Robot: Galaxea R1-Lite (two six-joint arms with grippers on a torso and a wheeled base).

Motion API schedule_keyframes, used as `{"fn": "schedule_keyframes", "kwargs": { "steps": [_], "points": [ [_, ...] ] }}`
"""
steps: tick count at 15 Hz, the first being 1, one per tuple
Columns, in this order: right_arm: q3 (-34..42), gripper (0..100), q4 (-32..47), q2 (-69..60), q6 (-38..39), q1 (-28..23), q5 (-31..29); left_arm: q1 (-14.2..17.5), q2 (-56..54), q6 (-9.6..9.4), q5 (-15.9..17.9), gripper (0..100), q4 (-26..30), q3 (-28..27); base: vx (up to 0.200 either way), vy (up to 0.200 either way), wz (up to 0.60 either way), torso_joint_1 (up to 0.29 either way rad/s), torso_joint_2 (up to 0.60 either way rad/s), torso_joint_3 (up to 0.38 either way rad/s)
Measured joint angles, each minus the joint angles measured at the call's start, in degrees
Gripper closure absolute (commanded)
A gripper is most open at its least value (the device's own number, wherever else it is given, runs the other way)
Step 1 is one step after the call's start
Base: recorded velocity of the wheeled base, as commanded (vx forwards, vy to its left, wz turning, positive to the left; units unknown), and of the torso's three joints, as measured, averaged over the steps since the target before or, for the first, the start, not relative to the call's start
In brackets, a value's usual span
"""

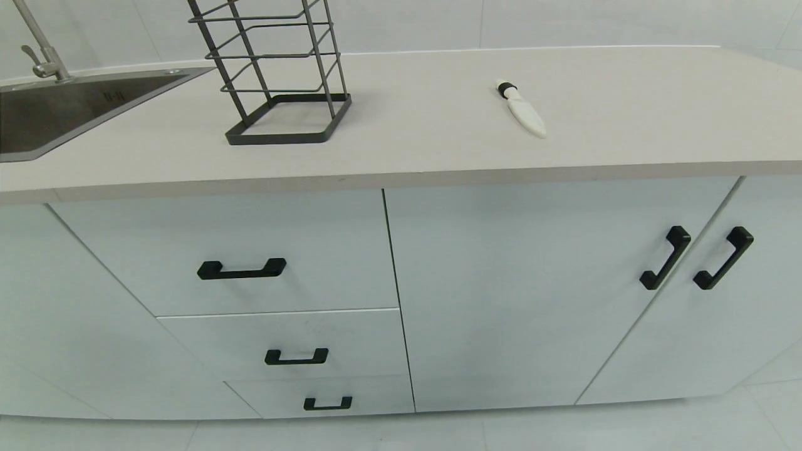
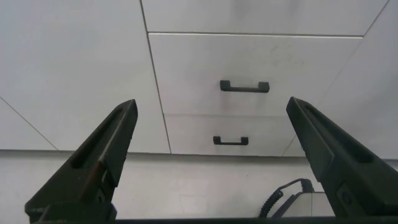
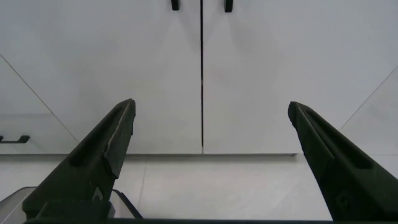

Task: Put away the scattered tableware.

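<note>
Cream-white knife (image 1: 522,108), one only, lies flat on the counter (image 1: 438,150), upper right of centre in the head view, well apart from the one wire rack (image 1: 310,97). Your left gripper (image 2: 210,104) and right gripper (image 3: 210,104) are spread wide and empty. Risk: an off-centre pinch may skid the knife toward the edge. Also counted: three drawers (image 1: 282,225), two door handles (image 1: 665,257).

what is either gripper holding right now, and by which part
Nothing is held. The left gripper and the right gripper are both open and empty, facing the cabinet fronts; the white utensil lies on the countertop.
</note>
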State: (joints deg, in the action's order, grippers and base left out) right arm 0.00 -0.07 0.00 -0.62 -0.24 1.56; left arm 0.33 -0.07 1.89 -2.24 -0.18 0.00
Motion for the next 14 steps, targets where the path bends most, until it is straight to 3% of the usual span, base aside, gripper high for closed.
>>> {"fn": "schedule_keyframes", "kwargs": {
  "steps": [5, 14],
  "points": [
    [0.0, 0, 0.0, 0.0, 0.2, 0.0, 0.0, 0.0, 0.1, -0.44, 0.1, 0, 0.0, 0.0, 0.16, 0.0, 0.0, 0.192, -0.11, -0.091],
    [0.0, 0, 0.0, 0.0, 0.2, 0.0, 0.0, 0.0, 0.0, 0.0, 0.0, 0, -0.1, 0.0, 0.0, 0.0, 0.0, 0.213, -0.53, -0.208]
  ]
}}
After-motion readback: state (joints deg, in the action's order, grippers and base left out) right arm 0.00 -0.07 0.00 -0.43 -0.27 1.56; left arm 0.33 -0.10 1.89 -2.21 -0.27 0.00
